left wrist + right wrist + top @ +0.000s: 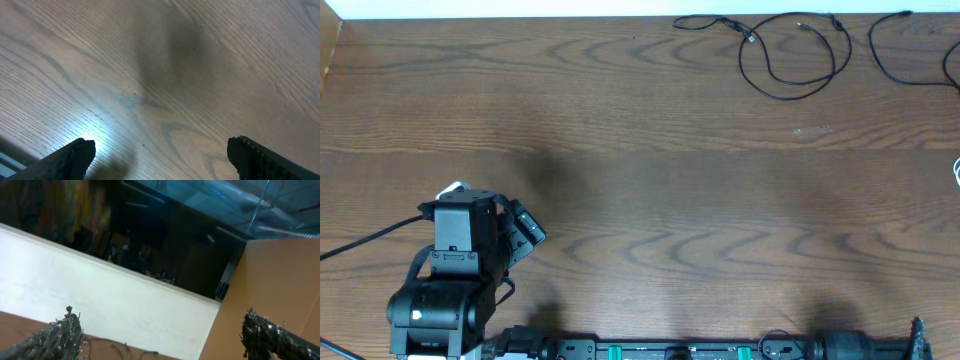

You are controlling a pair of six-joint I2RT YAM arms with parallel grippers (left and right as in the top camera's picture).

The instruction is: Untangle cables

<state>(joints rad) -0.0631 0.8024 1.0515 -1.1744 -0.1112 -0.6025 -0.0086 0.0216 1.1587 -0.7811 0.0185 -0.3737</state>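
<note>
Left gripper [160, 155] hangs open and empty over bare wooden table [640, 180] at the near left; right gripper [160, 335] also open, empty, tilted up toward the far wall. Black cables [790, 55] lie separated along the far right edge, white cable [956, 172] barely peeking in at right, so untangling looks nearly finished. Next: check for remaining crossings, which needs a long reach.

Overhead looking straight down on the brown wood-grain tabletop [640, 150], far enough to be taking in most of it. Left wrist hovering close, angling down at the same bare wood. Right wrist tilting up, facing a white wall [100, 300] beyond the table.
</note>
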